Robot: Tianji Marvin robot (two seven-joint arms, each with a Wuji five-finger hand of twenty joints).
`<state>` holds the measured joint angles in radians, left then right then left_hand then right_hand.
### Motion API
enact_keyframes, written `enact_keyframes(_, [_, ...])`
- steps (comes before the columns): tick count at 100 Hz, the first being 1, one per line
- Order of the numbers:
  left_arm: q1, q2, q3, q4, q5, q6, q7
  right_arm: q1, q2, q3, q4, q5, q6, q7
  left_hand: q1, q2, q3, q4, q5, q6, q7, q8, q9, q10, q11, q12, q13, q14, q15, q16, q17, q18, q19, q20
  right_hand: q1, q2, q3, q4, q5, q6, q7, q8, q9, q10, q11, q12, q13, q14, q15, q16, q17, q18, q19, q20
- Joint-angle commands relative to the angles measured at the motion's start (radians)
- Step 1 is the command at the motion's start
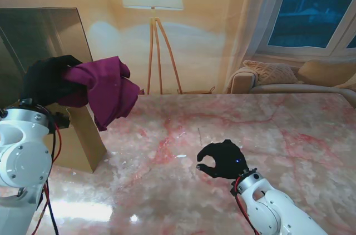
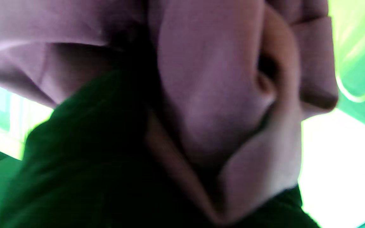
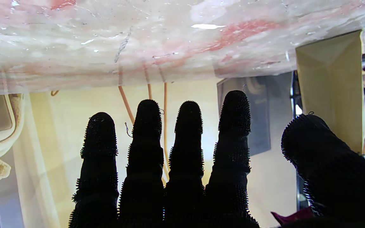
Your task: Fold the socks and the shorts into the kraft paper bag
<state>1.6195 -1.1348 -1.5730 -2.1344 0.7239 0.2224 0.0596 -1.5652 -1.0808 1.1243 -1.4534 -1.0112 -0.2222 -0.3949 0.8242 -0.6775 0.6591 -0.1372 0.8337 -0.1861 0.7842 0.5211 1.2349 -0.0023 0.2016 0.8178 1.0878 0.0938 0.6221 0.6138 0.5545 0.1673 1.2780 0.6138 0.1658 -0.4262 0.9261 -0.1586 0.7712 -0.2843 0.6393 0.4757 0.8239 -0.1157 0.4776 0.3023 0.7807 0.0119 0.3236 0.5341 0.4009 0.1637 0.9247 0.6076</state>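
A home living room: floor lamp [image 1: 152,1], cushioned sofa [image 1: 289,76], window [image 1: 314,7], curtain [image 1: 247,24], marble table [image 1: 222,129].

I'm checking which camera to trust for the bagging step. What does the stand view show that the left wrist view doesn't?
Of the two, only the stand view shows the kraft paper bag beneath the raised left hand, the marble table and the right hand, empty over the table. Only the left wrist view shows the fabric's folds close up. Both show the maroon shorts bunched in the left hand's grip.
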Motion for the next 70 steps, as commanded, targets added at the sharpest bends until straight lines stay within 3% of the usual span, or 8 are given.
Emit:
enact_keyframes(1, [-0.005, 0.008, -0.037, -0.032, 0.003, 0.014, -0.013, -0.002, -0.006, -0.005, 0.003, 0.000, 0.002, 0.000, 0.069, 0.104, 0.080, -0.023, 0.067, -0.090, 0.038, 0.053, 0.045, -0.016, 0.005, 0.012, 0.027, -0.006, 0.015, 0.005, 0.000, -0.007, 0.030, -0.008, -0.013, 0.018, -0.016, 0.068, -0.008, 0.003, -0.012, 0.015, -0.006, 0.010, -0.001, -0.013, 0.001, -0.024, -0.014, -0.017, -0.019, -0.006, 0.008, -0.014])
enact_keyframes(34, [-0.012, 0.026, -0.189, -0.047, -0.057, 0.066, -0.141, 0.027, -0.010, -0.042, 0.046, 0.021, 0.002, -0.009, 0.078, 0.113, 0.065, -0.020, 0.064, -0.086, 0.030, 0.065, 0.042, -0.010, 0.004, 0.008, 0.025, -0.004, 0.007, 0.003, -0.004, -0.009, 0.021, -0.007, -0.012, 0.020, -0.019, 0.069, -0.003, 0.000, -0.010, 0.019, -0.010, 0.010, 0.001, -0.011, -0.006, -0.022, -0.010, -0.013, -0.022, -0.002, 0.013, -0.010])
enact_keyframes(48, [-0.020, 0.024, -0.232, -0.029, -0.077, 0.081, -0.138, 0.038, -0.010, -0.053, 0.063, 0.029, -0.001, -0.007, 0.082, 0.111, 0.063, -0.018, 0.065, -0.081, 0.027, 0.069, 0.042, -0.005, 0.003, 0.004, 0.026, -0.002, 0.005, 0.003, -0.004, -0.009, 0.020, -0.006, -0.011, 0.020, -0.021, 0.069, -0.002, -0.001, -0.010, 0.020, -0.012, 0.011, 0.001, -0.010, -0.008, -0.023, -0.010, -0.012, -0.023, -0.001, 0.013, -0.009])
enact_keyframes(70, [-0.052, 0.024, -0.275, 0.014, -0.034, 0.076, -0.115, 0.040, -0.009, -0.055, 0.069, 0.029, -0.002, -0.003, 0.083, 0.107, 0.061, -0.016, 0.069, -0.080, 0.023, 0.070, 0.044, -0.007, 0.003, 0.000, 0.029, -0.002, 0.005, 0.002, -0.003, -0.011, 0.018, -0.003, -0.010, 0.020, -0.021, 0.069, -0.002, -0.002, -0.011, 0.022, -0.014, 0.012, 0.001, -0.010, -0.012, -0.022, -0.010, -0.011, -0.024, 0.001, 0.015, -0.006])
